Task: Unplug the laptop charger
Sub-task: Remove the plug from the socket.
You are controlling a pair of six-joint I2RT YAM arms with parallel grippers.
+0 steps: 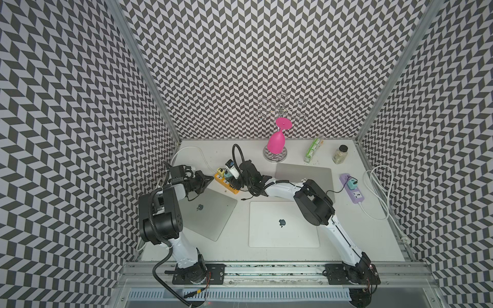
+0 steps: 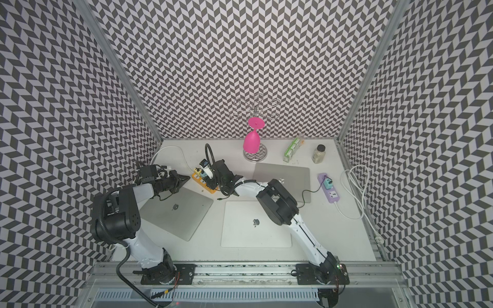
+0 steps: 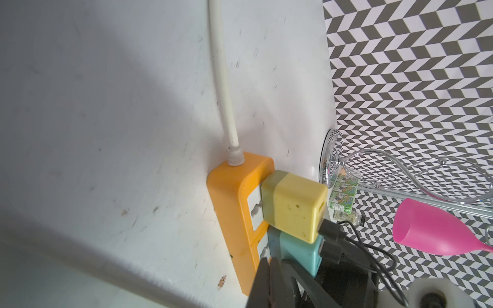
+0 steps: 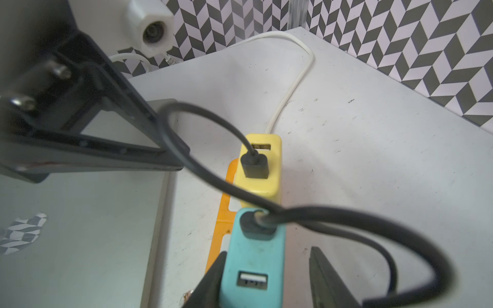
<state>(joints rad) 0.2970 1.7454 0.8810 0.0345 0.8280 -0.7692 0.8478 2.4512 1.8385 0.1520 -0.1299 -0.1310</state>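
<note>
The black fingers of the right gripper are set part-way apart astride a teal plastic charger block. One finger is pressed against the block's side, while a bare gap is seen between the block and the other finger, so nothing is clamped. The teal charger block is seated in an orange plastic power strip. A thick black cable is plugged into its outer face and curls away past the free finger. Just beside it on the same strip, a pale yellow charger block is plugged in, with a second black lead in its port. A white cord is run from the strip's far end toward the back corner of the white table.

The left gripper is drawn fully together with nothing between its fingers. Its tip is held just beside the strip, above the corner of a closed silver laptop; whether contact is made cannot be told.

Further out, a closed pale laptop lies at the middle front. A closed grey laptop lies behind it, partly covered by the right arm. A lilac power strip carrying a small teal adapter lies near the table's right edge.
</note>
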